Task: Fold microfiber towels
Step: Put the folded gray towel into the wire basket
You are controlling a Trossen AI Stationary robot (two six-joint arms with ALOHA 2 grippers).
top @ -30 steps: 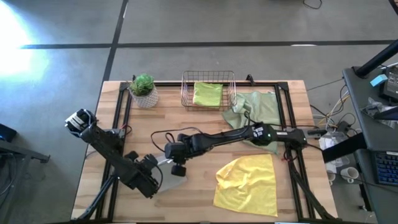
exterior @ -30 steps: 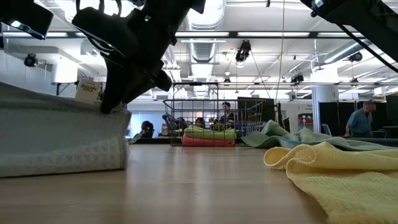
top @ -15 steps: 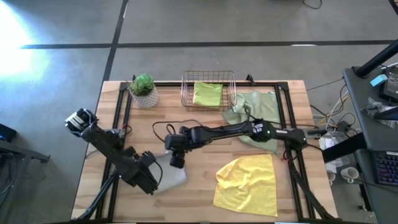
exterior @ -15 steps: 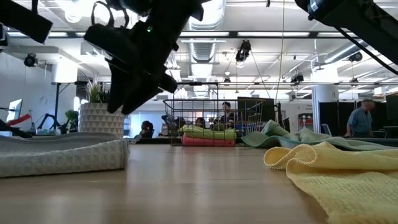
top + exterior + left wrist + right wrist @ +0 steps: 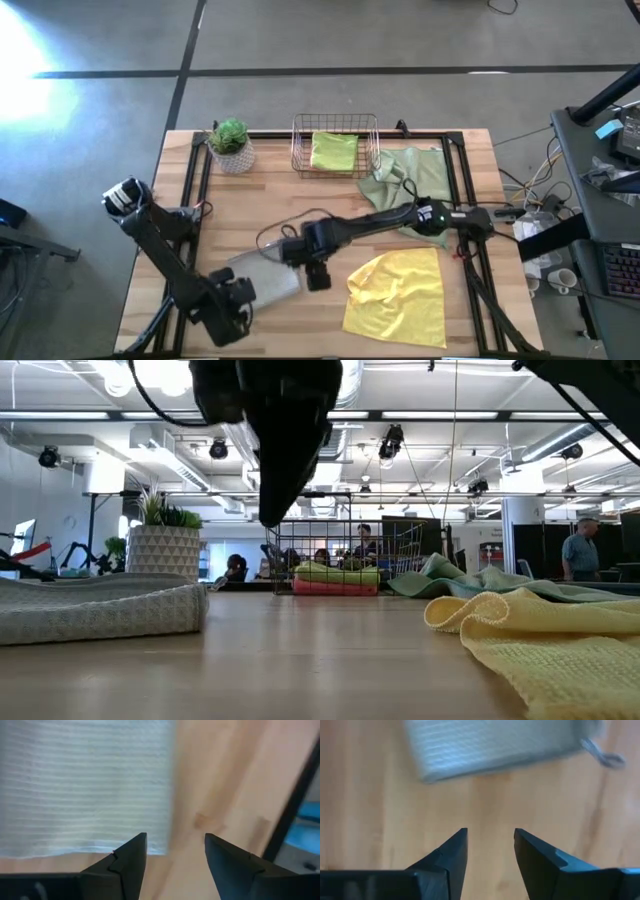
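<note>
No legible writing or labels anywhere. Left gripper [image 5: 175, 852] hangs with fingers parted, empty, at the near edge of the folded grey towel [image 5: 262, 280]. Right gripper [image 5: 490, 847] likewise spread, empty, over bare table [image 5: 300, 200] just beside that towel. Yellow towel [image 5: 398, 290] lies crumpled near it; sage towel [image 5: 415, 178] beside the wire basket [image 5: 372, 140] holding the lime towel [image 5: 334, 151].

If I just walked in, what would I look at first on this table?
Probably the bright yellow towel, lying crumpled at the table's front right. Next, the two dark arms meeting over the folded grey towel at the front middle: the left gripper and the right gripper both hang over the wood beside it with open jaws, holding nothing. At the back, a wire basket holds a lime green towel.
</note>
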